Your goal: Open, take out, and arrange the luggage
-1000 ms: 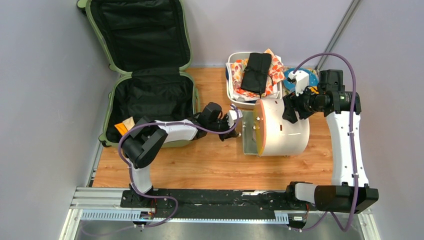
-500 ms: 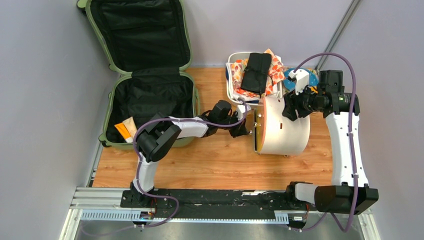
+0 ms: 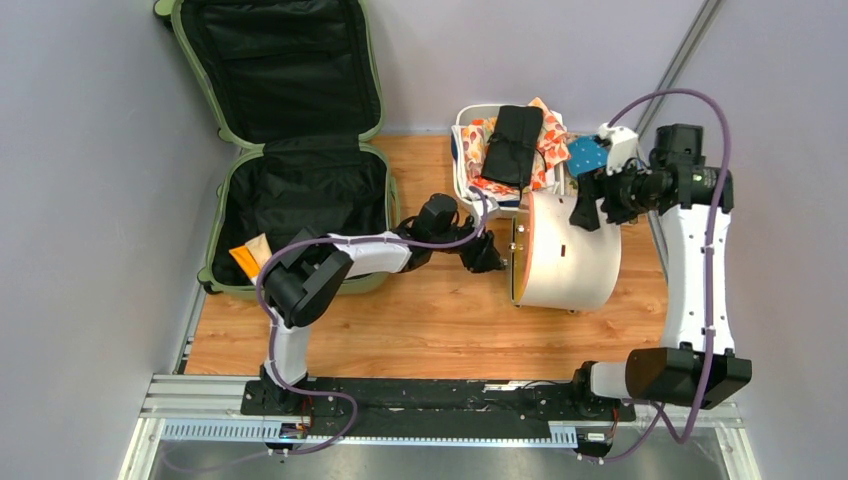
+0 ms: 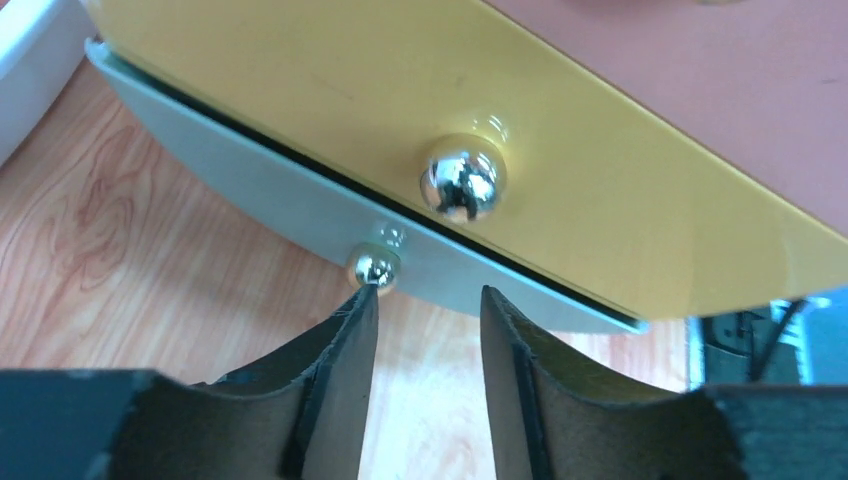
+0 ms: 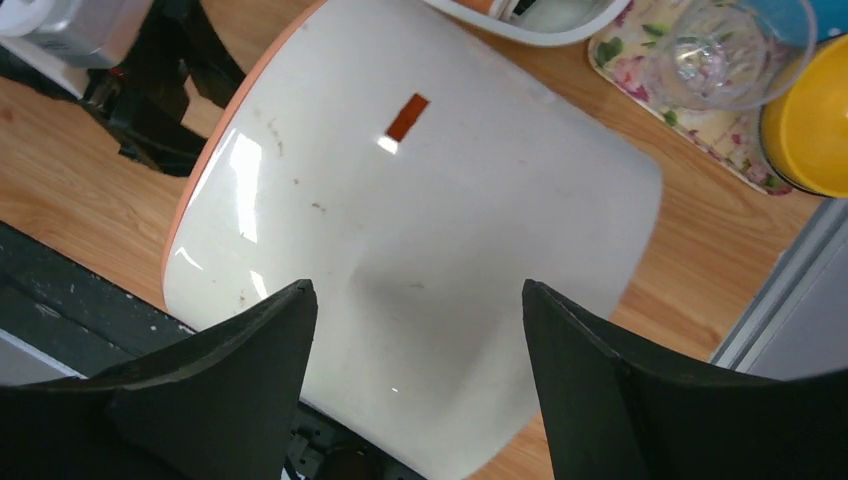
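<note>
The luggage (image 3: pixel 300 190) lies open at the left of the table, its lid propped against the wall and its black lining showing. A cream and orange item (image 3: pixel 250 255) rests in its near corner. My left gripper (image 3: pixel 490 256) is well right of it, open, at the orange end of a cream cylinder (image 3: pixel 570 255). In the left wrist view the left gripper (image 4: pixel 425 295) holds nothing, and one fingertip (image 4: pixel 362 300) touches a small chrome knob (image 4: pixel 373 268) below the yellow door (image 4: pixel 560 200). My right gripper (image 5: pixel 420 290) hangs wide open above the cylinder (image 5: pixel 420 200).
A white tub (image 3: pixel 462 170) with patterned cloth and a black pouch (image 3: pixel 515 145) stands behind the cylinder. A floral tray (image 5: pixel 640 60) carries a clear glass (image 5: pixel 715 45) and a yellow bowl (image 5: pixel 810 130) at the back right. A metal rail runs along the table's right edge.
The cylinder's door, swung out a second ago, is now shut against it. My left gripper has opened at the door. My right gripper has widened.
</note>
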Controlling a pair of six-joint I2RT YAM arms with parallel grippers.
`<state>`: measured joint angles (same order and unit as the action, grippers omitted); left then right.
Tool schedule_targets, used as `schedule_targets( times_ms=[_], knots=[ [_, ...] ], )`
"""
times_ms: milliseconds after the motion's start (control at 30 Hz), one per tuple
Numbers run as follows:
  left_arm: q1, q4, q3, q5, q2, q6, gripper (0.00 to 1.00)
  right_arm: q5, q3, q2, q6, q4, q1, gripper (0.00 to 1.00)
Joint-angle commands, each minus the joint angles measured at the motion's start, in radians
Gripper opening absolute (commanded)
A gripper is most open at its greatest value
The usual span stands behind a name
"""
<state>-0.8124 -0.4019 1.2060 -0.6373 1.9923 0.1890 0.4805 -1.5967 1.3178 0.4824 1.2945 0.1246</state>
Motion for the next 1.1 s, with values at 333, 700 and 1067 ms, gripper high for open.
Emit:
schedule_targets(
  times_ms=[333, 700, 1067],
  knots=[
    [0.116, 0.032, 0.056, -0.367, -0.141, 0.041, 0.71, 0.148, -0.138, 0.132, -0.133, 0.193, 0.291, 0.81],
    [0.076, 0.098, 0.188, -0.360, -0.021, -0.094, 0.69, 0.326, 0.001, 0.210, -0.094, 0.220, 0.291, 0.71],
    [0.056, 0.132, 0.184, -0.305, 0.023, -0.146, 0.60, 0.325, 0.011, 0.242, -0.102, 0.203, 0.254, 0.66]
  ],
)
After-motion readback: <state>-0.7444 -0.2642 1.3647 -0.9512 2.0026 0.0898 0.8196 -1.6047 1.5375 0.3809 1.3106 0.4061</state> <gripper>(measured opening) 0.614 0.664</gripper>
